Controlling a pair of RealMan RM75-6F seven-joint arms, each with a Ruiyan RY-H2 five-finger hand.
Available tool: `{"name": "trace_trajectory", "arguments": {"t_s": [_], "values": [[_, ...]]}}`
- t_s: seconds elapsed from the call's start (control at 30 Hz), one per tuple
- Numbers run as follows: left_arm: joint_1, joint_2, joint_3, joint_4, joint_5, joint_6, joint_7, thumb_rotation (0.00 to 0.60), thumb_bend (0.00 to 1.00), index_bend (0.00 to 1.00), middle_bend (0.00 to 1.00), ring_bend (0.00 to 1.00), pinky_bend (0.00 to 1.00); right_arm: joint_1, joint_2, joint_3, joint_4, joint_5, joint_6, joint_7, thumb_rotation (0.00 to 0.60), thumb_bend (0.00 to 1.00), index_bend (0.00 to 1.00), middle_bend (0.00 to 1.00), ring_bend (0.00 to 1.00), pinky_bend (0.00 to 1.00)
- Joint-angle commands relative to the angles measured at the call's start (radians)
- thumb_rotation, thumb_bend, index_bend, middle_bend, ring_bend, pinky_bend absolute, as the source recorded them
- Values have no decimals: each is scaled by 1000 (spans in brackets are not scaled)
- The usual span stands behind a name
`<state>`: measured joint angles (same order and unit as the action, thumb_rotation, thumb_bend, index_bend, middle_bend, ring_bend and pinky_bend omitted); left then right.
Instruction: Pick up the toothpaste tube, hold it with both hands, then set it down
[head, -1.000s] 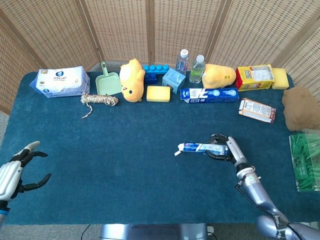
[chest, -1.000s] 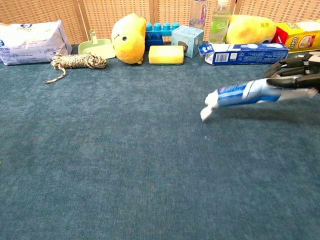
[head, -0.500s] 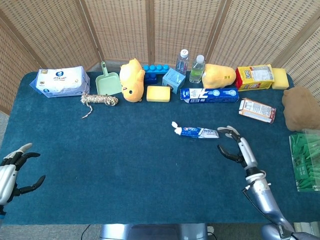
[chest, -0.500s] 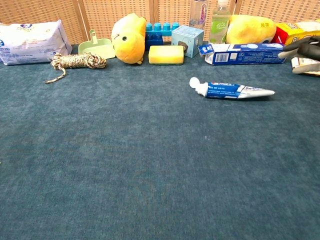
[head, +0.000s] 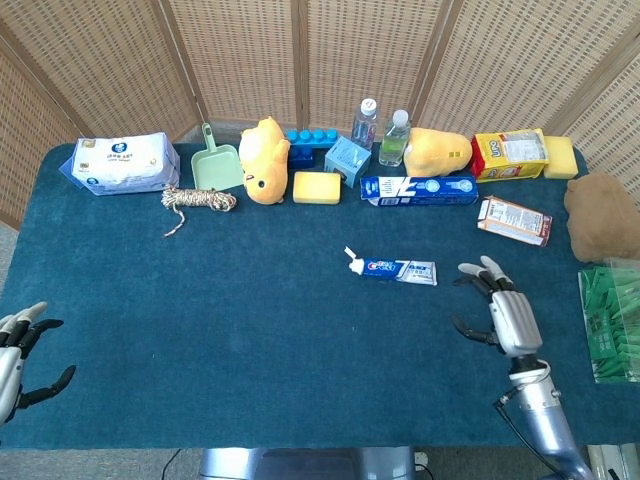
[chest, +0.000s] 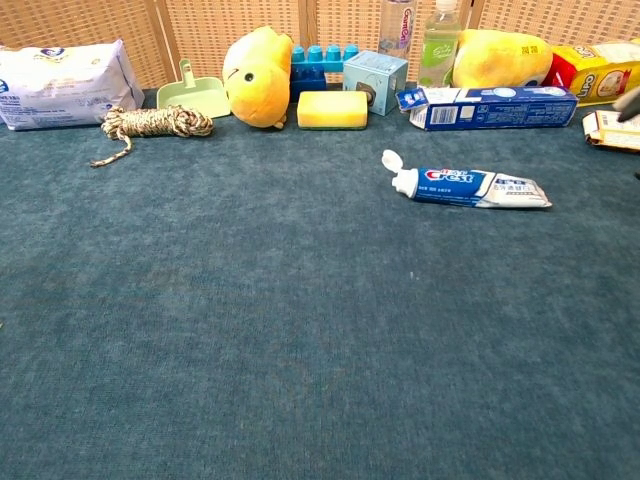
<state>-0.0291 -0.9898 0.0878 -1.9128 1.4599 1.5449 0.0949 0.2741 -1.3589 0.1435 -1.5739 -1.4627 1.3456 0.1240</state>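
The blue and white toothpaste tube (head: 394, 269) lies flat on the blue cloth, white cap pointing left; the chest view shows the tube (chest: 470, 187) alone, nothing touching it. My right hand (head: 506, 313) hovers to its lower right, a short gap away, fingers spread and empty. My left hand (head: 14, 357) hangs at the table's near left corner, far from the tube, fingers apart and holding nothing. In the chest view only a dark fingertip shows at the right edge.
Along the back stand a wipes pack (head: 122, 163), green scoop (head: 215, 163), rope coil (head: 199, 199), yellow plush (head: 264, 158), sponge (head: 317, 187), bottles (head: 394, 137) and toothpaste box (head: 417, 189). A small carton (head: 514, 220), brown plush (head: 603, 215) and green basket (head: 612, 320) sit at the right.
My right hand let go of the tube, which dropped to the cloth and settled. That hand pulled back toward me and to the right. The left hand sank lower at the left edge.
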Motion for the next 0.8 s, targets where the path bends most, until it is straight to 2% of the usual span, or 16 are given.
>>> {"name": "trace_trajectory", "arguments": {"t_s": [0.03, 0.27, 0.47, 0.8], "values": [[10, 0, 7, 15, 1, 2, 38, 495, 241, 224, 115, 106, 94, -42, 32, -37, -73, -6, 58, -228, 600, 286, 344, 256, 72, 174], [27, -21, -1, 39, 34, 34, 68, 500, 240, 229, 131, 106, 81, -74, 54, -54, -131, 3, 98, -359, 600, 283, 354, 259, 72, 173], [35, -37, -5, 45, 71, 48, 54, 569, 239, 235, 136, 111, 80, -95, 74, -72, -153, -5, 113, -369, 600, 285, 361, 260, 72, 173], [38, -28, -12, -12, 78, 42, 98, 568, 241, 234, 141, 111, 73, -114, 103, -97, -151, -8, 100, -334, 600, 279, 385, 263, 72, 174]]}}
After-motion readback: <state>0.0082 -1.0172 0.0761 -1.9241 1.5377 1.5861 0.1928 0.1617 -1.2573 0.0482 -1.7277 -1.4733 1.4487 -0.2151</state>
